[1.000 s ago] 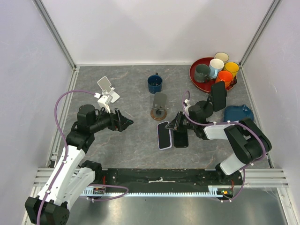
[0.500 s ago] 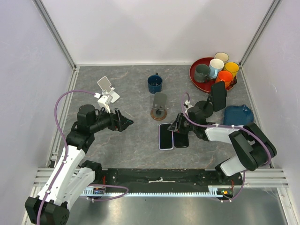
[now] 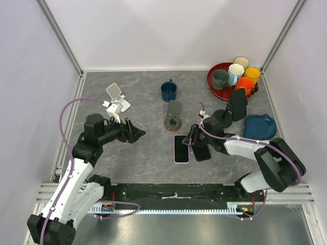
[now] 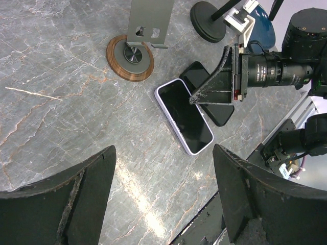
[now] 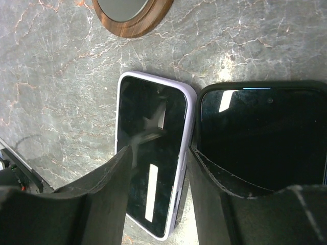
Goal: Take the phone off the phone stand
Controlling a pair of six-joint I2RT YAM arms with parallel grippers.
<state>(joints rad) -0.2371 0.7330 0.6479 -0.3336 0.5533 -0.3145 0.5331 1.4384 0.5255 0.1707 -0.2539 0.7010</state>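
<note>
A phone in a lavender case [image 3: 181,148] lies flat, screen up, on the grey stone table, just in front of a grey phone stand with a round wooden base [image 3: 173,121]. The stand holds nothing. My right gripper [image 3: 192,137] hovers low over the phone, open, one finger on each side of it [image 5: 158,153]. The phone [image 5: 150,153] fills the gap between the fingers. A second, dark phone [image 3: 202,151] lies flat against its right side. My left gripper [image 3: 135,132] is open and empty, well left of the phones. The lavender phone [image 4: 184,116] and the stand [image 4: 130,51] also show in the left wrist view.
A black stand [image 3: 223,116] holding a dark phone [image 3: 238,103] is right of my right gripper. A white stand [image 3: 116,99] is at the left, a blue mug [image 3: 169,91] behind the grey stand. A red tray [image 3: 210,81] of cups and a blue cloth-like thing [image 3: 259,124] are at the right.
The lavender phone has turned from tilted to straight and now lies at an angle to the dark phone, which has turned askew. My right gripper has shifted slightly with it. The left arm has not moved.
</note>
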